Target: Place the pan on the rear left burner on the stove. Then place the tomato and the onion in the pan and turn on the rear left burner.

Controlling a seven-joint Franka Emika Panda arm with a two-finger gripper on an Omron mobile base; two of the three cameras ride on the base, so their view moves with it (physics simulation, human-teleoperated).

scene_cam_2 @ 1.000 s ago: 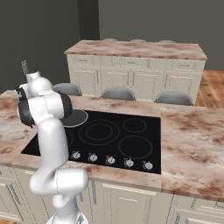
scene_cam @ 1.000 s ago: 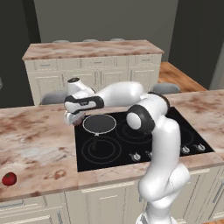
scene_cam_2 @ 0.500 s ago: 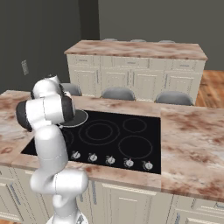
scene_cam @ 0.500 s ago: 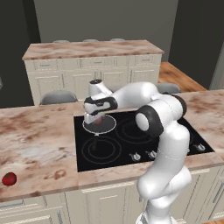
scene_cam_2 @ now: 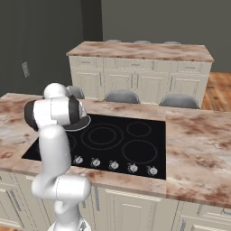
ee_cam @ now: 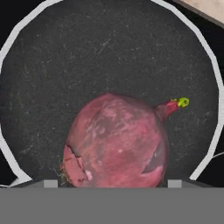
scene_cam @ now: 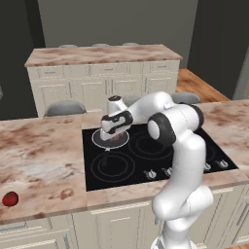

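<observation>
A long counter [scene_cam: 44, 155] with a pinkish-brown marble top is running across the front, over cream cabinets [scene_cam_2: 135, 212] with panel doors. Behind it, a second island [scene_cam: 99, 73] of the same marble and cream drawers is standing. Three grey stools [scene_cam_2: 122, 96] are sitting between the two. The walls [scene_cam_2: 49, 36] are looking dark grey, and a wooden floor [scene_cam: 194, 87] is showing at the right.

Kitchen: stove [scene_cam: 194, 146], marble counters [scene_cam: 39, 151]
</observation>
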